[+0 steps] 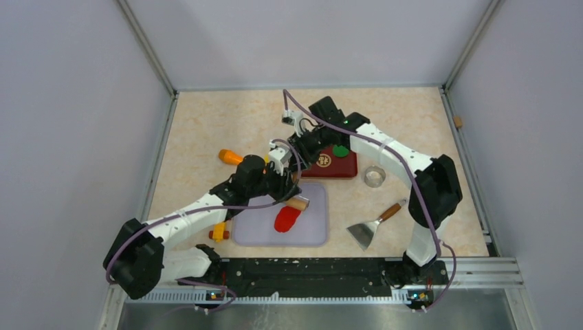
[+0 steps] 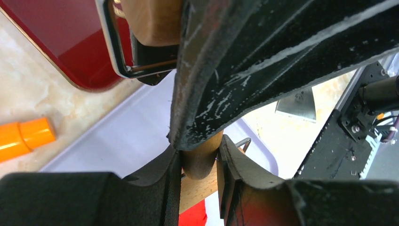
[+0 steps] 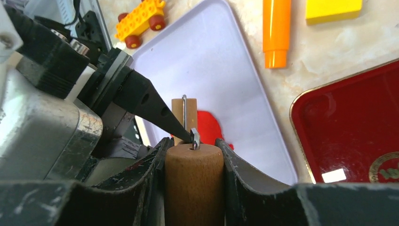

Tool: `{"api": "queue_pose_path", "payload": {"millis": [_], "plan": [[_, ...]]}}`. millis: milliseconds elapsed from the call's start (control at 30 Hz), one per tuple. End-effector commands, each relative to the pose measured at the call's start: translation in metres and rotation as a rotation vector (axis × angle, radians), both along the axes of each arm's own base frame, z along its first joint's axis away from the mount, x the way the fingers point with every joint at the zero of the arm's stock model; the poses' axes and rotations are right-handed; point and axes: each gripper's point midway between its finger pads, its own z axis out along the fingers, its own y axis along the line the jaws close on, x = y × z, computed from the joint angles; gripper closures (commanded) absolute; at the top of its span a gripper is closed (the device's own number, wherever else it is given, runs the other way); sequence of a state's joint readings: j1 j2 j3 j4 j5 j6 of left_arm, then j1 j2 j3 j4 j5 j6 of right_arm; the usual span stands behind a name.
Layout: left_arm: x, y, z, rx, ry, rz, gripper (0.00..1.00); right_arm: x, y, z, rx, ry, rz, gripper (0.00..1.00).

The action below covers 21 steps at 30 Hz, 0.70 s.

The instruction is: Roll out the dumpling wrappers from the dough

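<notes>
Red dough (image 1: 287,220) lies on lilac tray (image 1: 313,235); left end effector (image 2: 198,160) and right end effector (image 3: 192,153) pinch roller (image 3: 193,197).

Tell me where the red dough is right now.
In the top view the dough lies near the middle of the lilac board, just nearer the arm bases than the wooden roller.

Beige marbled table (image 1: 227,124), walls on three sides. Lying on it: lilac board (image 1: 313,232) front centre, dark red tray (image 1: 346,167) just behind it, orange tube (image 1: 230,157) to the left, yellow toy car (image 1: 219,232) beside the board's left edge, metal ring (image 1: 374,177) and scraper (image 1: 364,234) on the right, small tan bit (image 1: 458,122) by the right wall
</notes>
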<state>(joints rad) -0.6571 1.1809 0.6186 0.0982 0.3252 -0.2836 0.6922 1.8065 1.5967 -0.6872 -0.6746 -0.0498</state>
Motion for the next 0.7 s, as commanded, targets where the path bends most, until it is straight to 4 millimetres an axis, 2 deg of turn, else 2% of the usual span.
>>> {"api": "queue_pose_path", "payload": {"millis": [0, 233, 367, 433, 533, 667], "plan": [[0.002, 0.002, -0.005, -0.02, 0.029, 0.046, 1.0, -0.023, -0.001, -0.018, 0.006, 0.057, 0.077, 1.0], [-0.007, 0.01, -0.039, 0.029, 0.091, 0.076, 1.0, -0.023, 0.003, -0.057, -0.008, 0.087, 0.088, 1.0], [-0.018, 0.028, -0.086, 0.117, 0.144, 0.106, 1.0, -0.027, -0.003, -0.095, -0.06, 0.103, 0.088, 1.0], [-0.022, 0.036, -0.101, 0.144, 0.154, 0.127, 1.0, -0.032, -0.007, -0.114, -0.093, 0.117, 0.083, 1.0], [-0.029, 0.046, -0.115, 0.188, 0.178, 0.141, 1.0, -0.043, -0.015, -0.139, -0.133, 0.137, 0.078, 1.0], [-0.037, 0.052, -0.121, 0.182, 0.225, 0.174, 1.0, -0.058, -0.021, -0.161, -0.161, 0.164, 0.079, 1.0]]}}
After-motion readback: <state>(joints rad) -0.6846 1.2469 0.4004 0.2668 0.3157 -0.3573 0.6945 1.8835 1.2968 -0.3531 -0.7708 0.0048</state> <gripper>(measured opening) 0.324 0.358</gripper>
